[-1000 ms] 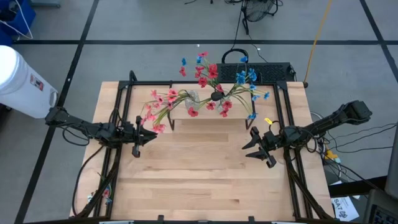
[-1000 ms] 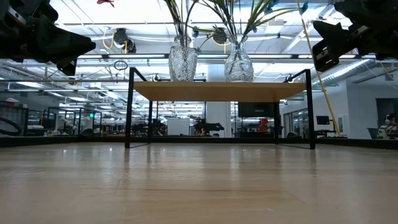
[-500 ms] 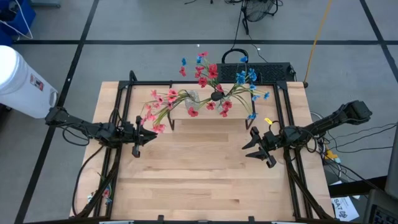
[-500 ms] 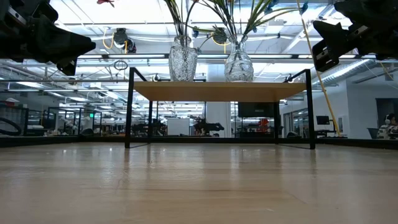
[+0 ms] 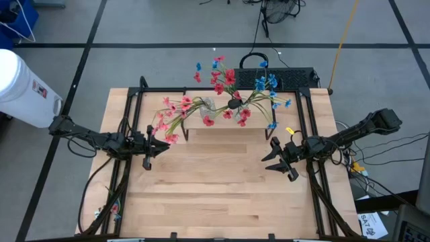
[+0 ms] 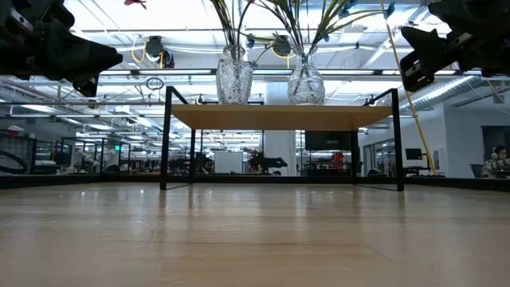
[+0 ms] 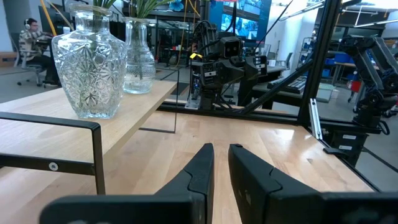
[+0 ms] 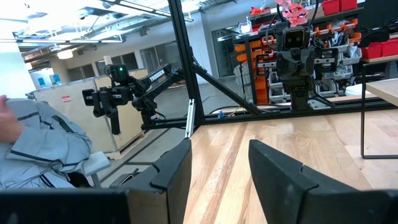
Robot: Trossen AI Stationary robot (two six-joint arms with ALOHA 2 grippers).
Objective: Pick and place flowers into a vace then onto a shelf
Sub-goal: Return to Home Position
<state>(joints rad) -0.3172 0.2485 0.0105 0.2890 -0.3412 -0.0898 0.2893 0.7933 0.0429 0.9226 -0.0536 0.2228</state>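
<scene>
Evidently the placing is done: the artificial flowers on thin green stems, a red spray point(image 5: 225, 77), a blue spray point(image 5: 267, 83) and a pink spray point(image 5: 168, 115), stand in two clear cut-glass vases point(image 6: 234, 77) on the low light-wood shelf with black metal legs point(image 6: 279, 117), at the middle of the wooden desk's point(image 5: 215, 195) far edge. The step in hand looks like parking the arms. The left jaws, on the dark left arm point(image 5: 101, 140) over the desk's left edge, show a narrow gap and hold nothing. The right jaws, on the dark right arm point(image 5: 336, 141) over the right edge, stand part open and empty. The next move likely asks only that both fold away without brushing the overhanging pink spray near the left jaws. The lettering TROSSEN is readable on one arm; the label on the white drum point(image 5: 20, 84) beside the desk is too small to make out
</scene>
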